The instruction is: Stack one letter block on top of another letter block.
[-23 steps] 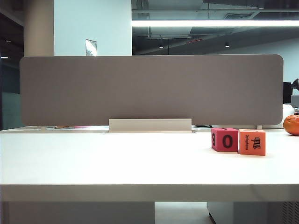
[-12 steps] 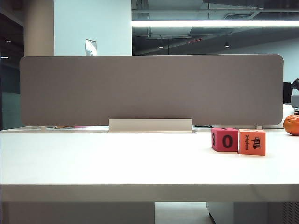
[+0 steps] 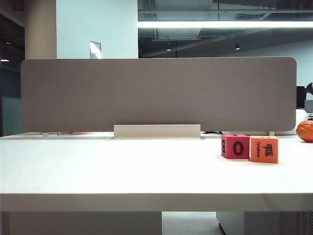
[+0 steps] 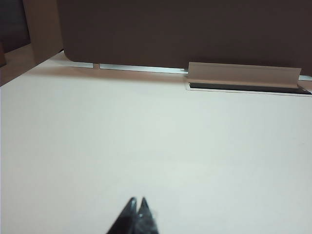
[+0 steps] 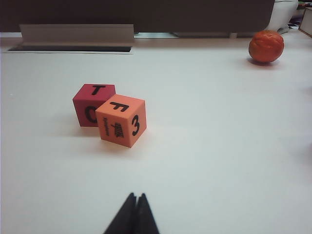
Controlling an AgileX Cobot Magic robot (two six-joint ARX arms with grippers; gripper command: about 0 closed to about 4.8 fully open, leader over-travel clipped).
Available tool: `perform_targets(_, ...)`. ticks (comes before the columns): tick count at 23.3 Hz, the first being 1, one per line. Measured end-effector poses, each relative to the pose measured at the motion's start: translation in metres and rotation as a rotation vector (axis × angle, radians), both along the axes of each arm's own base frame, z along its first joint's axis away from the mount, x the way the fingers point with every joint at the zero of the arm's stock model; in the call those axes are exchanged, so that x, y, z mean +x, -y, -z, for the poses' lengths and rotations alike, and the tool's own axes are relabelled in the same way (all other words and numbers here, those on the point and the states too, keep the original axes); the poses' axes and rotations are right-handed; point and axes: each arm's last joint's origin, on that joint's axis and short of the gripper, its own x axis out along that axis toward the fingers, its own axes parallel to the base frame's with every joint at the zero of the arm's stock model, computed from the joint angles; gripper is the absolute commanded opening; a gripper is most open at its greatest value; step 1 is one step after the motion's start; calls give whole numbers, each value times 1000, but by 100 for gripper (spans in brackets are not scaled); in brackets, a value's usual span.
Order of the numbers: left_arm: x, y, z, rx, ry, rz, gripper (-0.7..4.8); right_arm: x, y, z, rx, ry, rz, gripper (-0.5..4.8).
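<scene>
An orange letter block (image 3: 264, 149) (image 5: 121, 120) with a xylophone drawing stands on the white table at the right, touching a red-pink block (image 3: 234, 146) (image 5: 90, 103) marked "O" and "B". Both rest on the table, side by side. My right gripper (image 5: 137, 196) is shut and empty, some way short of the orange block. My left gripper (image 4: 137, 200) is shut and empty over bare table; no block shows in the left wrist view. Neither gripper appears in the exterior view.
An orange round fruit (image 3: 305, 130) (image 5: 266, 46) lies at the table's far right. A grey divider panel (image 3: 156, 93) runs along the back edge, with a white cable tray (image 3: 157, 131) (image 4: 242, 74) at its foot.
</scene>
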Motion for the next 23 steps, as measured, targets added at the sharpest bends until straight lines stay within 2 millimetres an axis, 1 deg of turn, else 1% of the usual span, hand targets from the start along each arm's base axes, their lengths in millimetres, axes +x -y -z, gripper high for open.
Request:
perform_targets(5, 0, 0, 0, 0, 0, 0, -6, -1, 0, -4, 78, 2, 18, 1)
perform_targets(8, 0, 0, 0, 0, 0, 0, -6, -3, 0, -15, 88, 37, 18, 1)
perform_targets(11, 0, 0, 0, 0, 0, 0, -6, -6, 0, -32, 89, 85, 16, 1)
perform_targets(12, 0, 0, 0, 0, 0, 13, -6, -9, 0, -41, 89, 113, 15, 1)
perform_targets(16, 0, 3, 0, 0, 0, 101, -6, -13, 0, -56, 90, 152, 13, 1)
perform_targets(20, 0, 5, 0, 0, 0, 177, -6, -15, 0, -65, 90, 127, 12, 2)
perform_targets(23, -1, 7, 0, 0, 0, 230, -6, -11, 0, -64, 90, 71, 8, 23)
